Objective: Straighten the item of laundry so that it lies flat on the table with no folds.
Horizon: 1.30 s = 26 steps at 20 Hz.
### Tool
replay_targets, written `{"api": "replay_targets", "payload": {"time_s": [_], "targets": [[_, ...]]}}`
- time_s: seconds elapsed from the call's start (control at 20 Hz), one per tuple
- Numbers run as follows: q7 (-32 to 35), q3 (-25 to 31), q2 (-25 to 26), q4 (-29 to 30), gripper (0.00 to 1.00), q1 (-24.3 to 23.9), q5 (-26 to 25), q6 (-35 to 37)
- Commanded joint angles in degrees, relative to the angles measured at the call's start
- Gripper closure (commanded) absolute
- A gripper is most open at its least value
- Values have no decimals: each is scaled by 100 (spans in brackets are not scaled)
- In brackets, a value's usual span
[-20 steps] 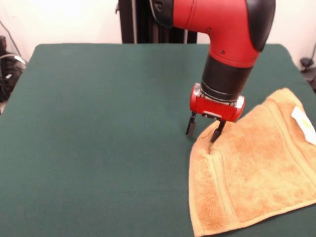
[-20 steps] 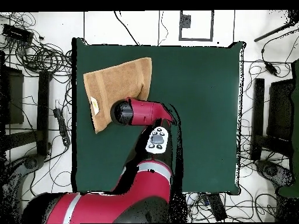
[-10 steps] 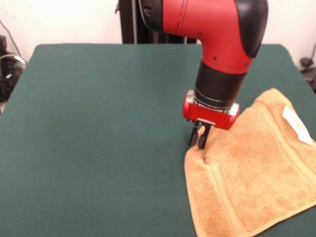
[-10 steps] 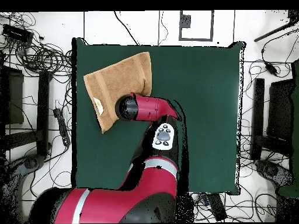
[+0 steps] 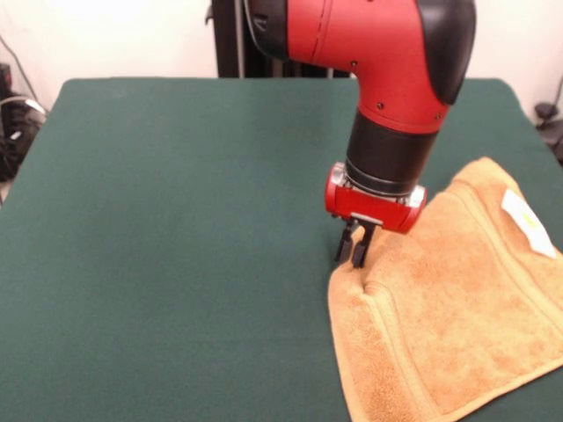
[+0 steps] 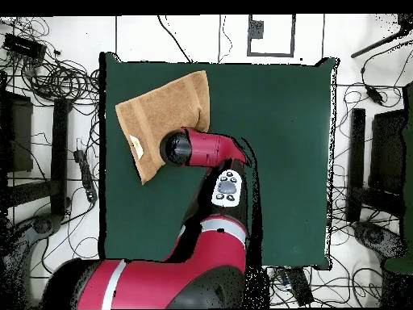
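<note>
While pinched, towel [image 5: 457, 308] puckers.

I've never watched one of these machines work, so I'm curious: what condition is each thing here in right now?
towel: spread out near one table corner, mostly flat, with a small pucker at the pinched corner.
gripper: shut on the towel's corner, low at the table.
label: facing up, near the towel's far end.
table: green top, holding only the towel.
</note>
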Motion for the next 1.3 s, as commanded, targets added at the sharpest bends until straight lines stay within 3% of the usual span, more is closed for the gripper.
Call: {"api": "replay_targets", "payload": {"time_s": [0.05, 0.45, 0.95, 1.3], "targets": [[561, 609, 498, -9, 100, -175, 74, 142], [128, 486, 10, 140, 100, -252, -179, 554], [-752, 439, -792, 0, 100, -589, -640, 1780], [-715, 587, -941, -140, 100, -647, -917, 2165]]}}
